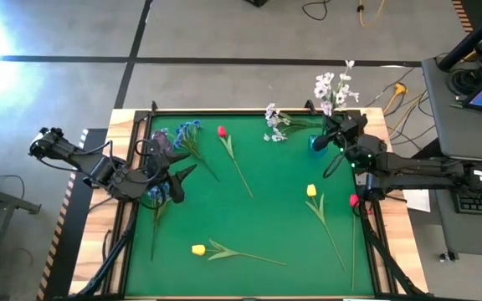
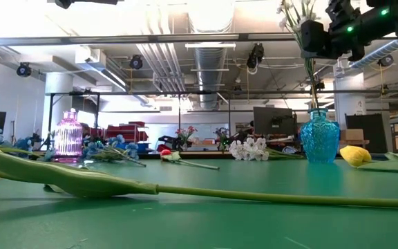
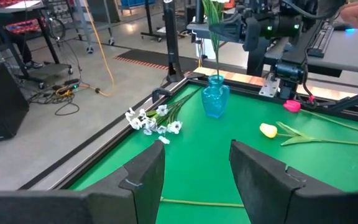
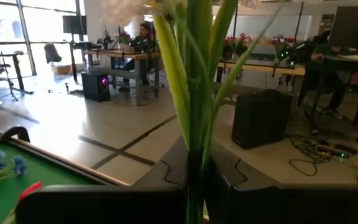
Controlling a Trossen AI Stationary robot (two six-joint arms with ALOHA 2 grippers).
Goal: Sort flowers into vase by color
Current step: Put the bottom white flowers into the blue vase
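white spray held over the blue vase

no brand, label or writing can be read anywhere on the table.

the right gripper (image 1: pixel 335 125) sits at the far right corner of the green mat (image 1: pixel 266 217), its fingers pinched together on the stem of a white spray (image 1: pixel 333 86). in the low view that stem runs down into the neck of the blue vase (image 2: pixel 320 140), with the gripper above it. the right wrist view shows the green stem squeezed between the two dark fingers.

the left gripper (image 1: pixel 174 186) hangs over the left side of the mat, fingers spread and holding nothing. a pink vase (image 2: pixel 67 135) stands at the far left in the low view.

counted on the mat from above: one white spray (image 1: pixel 276 124) lying near the far edge, just beside the blue vase; two red tulips, one (image 1: pixel 222 131) near the far middle and one (image 1: pixel 355 201) at the right edge under the right arm; two yellow tulips, one (image 1: pixel 311 191) right of centre and one (image 1: pixel 198 249) near the front. blue clusters lie in a bunch (image 1: pixel 184 131) at the far left, with another blue flower (image 1: pixel 156 195) by the left gripper; how many stems there are i cannot tell.
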